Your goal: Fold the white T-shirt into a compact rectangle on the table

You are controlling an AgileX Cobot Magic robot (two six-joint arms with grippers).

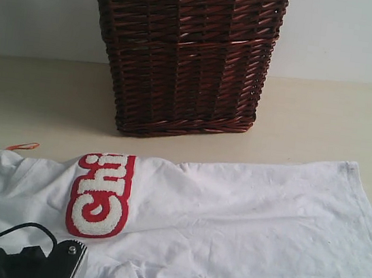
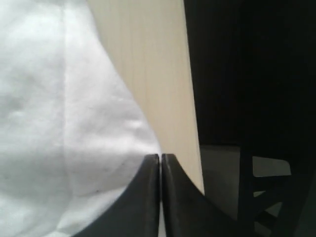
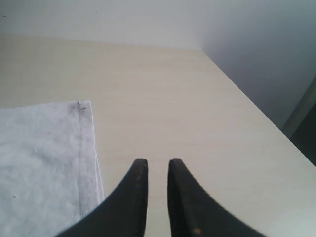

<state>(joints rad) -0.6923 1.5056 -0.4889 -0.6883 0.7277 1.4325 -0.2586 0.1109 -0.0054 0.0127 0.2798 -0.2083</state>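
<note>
The white T-shirt (image 1: 230,220) lies spread sideways on the table (image 1: 325,123), with its red band of fuzzy white letters (image 1: 99,196) on the left and a small orange neck tag (image 1: 22,146) at the far left. My left gripper (image 2: 160,156) is shut, its tips pinched at the shirt's curved edge (image 2: 74,123), and a white sliver shows between the fingers. The left arm's black body (image 1: 33,259) sits at the bottom left of the exterior view. My right gripper (image 3: 157,162) hangs over bare table beside the shirt's hem corner (image 3: 79,106), slightly open and holding nothing.
A tall dark wicker basket (image 1: 184,50) stands at the back of the table, just behind the shirt. In the left wrist view the table's edge (image 2: 195,123) runs close beside the gripper, with dark space beyond. The table's side edge (image 3: 256,113) also shows in the right wrist view.
</note>
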